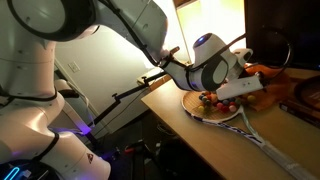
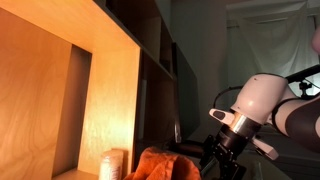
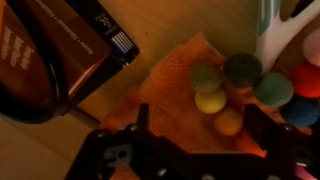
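Orange crumpled cloth [image 3: 172,85] lies directly under the open-jawed black gripper [image 3: 200,128]. In the wrist view it fills the gap between the two dark fingers [image 3: 143,118], which stand wide apart and hold nothing. A cluster of small coloured balls [image 3: 210,100] rests on and against the cloth's edge. Green, yellow and orange ones are nearest the gripper's middle, with darker green, teal, blue and red ones just beside them towards the right finger. None of them touches the fingers, as far as the view shows.

Past the cloth lies a dark brown box with white lettering and a barcode [image 3: 70,40], and a dark curved rim [image 3: 42,100] runs around its near corner. A white oblong piece [image 3: 268,30] shows at the top edge, too blurred to name.

In an exterior view the gripper [image 1: 215,93] hangs low over the cloth, beside a strung racket head [image 1: 238,117] bearing the balls [image 1: 212,100] on a wooden table [image 1: 170,102]. In an exterior view the gripper [image 2: 218,158] hovers beside the cloth [image 2: 160,165]. A white cylinder [image 2: 115,163] and a tall wooden shelf unit [image 2: 100,80] stand farther off.
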`<state>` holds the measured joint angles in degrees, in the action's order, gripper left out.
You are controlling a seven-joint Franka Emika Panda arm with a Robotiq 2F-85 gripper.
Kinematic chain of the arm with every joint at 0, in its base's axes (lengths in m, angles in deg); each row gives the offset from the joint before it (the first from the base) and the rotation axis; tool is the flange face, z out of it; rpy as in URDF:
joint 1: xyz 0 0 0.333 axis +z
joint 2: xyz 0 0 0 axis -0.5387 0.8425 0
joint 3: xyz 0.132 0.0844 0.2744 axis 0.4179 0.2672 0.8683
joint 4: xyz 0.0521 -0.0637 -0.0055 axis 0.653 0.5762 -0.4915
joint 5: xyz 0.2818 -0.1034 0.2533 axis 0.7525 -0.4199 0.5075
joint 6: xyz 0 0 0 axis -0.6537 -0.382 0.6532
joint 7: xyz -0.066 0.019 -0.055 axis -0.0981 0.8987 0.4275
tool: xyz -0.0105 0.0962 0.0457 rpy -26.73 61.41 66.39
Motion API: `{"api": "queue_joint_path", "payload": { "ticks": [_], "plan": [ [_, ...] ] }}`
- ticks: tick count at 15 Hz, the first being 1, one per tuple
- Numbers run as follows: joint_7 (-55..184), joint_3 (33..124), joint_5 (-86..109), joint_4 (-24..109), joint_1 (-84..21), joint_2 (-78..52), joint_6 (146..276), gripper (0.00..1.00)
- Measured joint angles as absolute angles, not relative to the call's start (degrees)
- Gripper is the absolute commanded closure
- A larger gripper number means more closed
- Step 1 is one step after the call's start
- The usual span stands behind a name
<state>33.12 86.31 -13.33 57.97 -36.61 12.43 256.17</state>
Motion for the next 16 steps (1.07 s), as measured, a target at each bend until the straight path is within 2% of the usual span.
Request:
{"api": "queue_joint_path", "payload": {
  "ticks": [1, 8, 11, 16],
  "plan": [
    [33.12, 86.39, -13.33, 57.52, -36.61, 12.58, 255.12, 0.45],
    [33.08, 86.53, -13.26, 55.67, -36.53, 13.46, 252.65, 0.96],
    [33.08, 86.14, -13.27, 55.56, -35.94, 13.41, 252.65, 1.00],
    [33.09, 85.32, -13.27, 55.51, -34.81, 13.18, 252.65, 0.94]
  ]
}}
